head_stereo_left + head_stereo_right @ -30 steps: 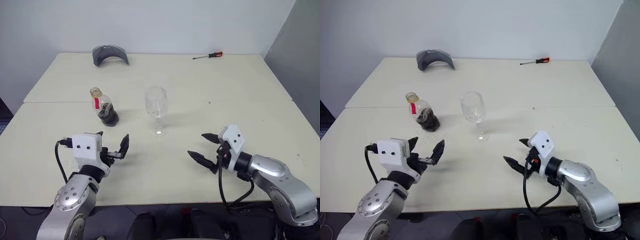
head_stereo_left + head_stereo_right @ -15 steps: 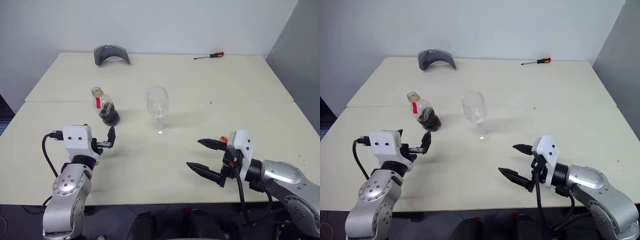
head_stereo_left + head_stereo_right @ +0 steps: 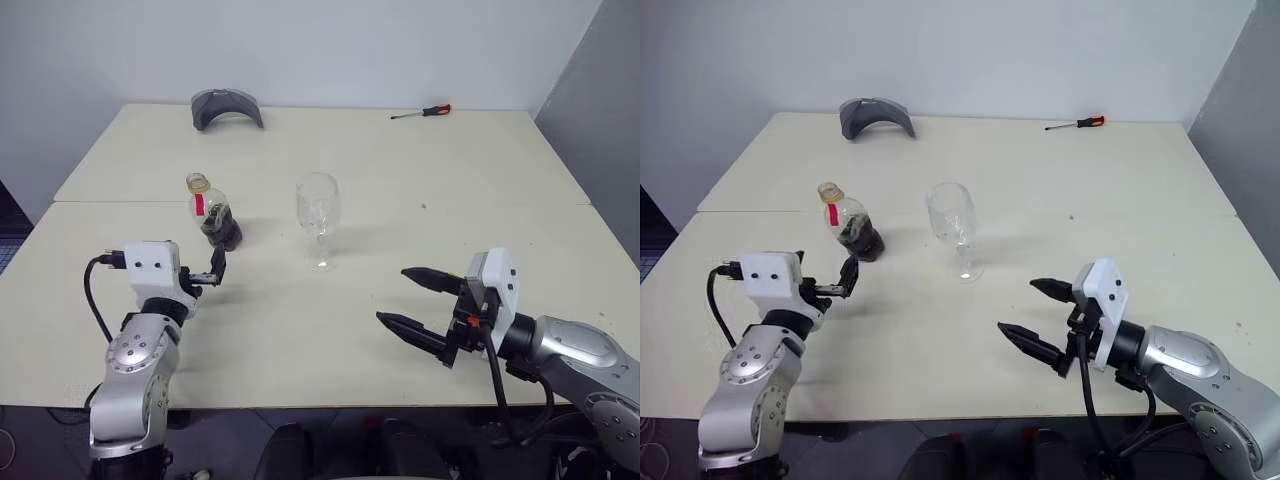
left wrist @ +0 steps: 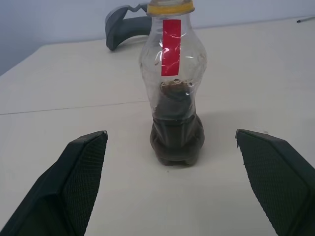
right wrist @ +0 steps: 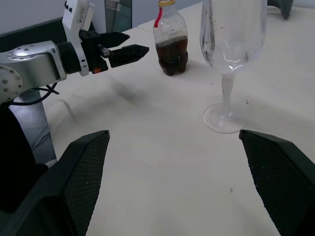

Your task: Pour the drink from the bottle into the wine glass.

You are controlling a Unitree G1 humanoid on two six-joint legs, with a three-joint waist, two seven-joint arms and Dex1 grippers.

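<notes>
The bottle stands upright on the cream table, left of centre. It has a yellow ring round its open neck and a red strip, and the dark drink fills its lower part. The empty wine glass stands to the bottle's right. My left gripper is open and level, just in front of the bottle and apart from it, and its fingers frame the bottle. My right gripper hangs open above the table's near right, pointing toward the glass with nothing between its fingers.
A grey curved object lies at the table's back left. A red-handled screwdriver lies at the back right. A seam crosses the table just behind the bottle. Grey walls stand behind and to the right.
My left gripper has moved forward and leftward, up close to the bottle. My right gripper has risen a little, drawn back and rolled. Bottle and glass have stayed put.
</notes>
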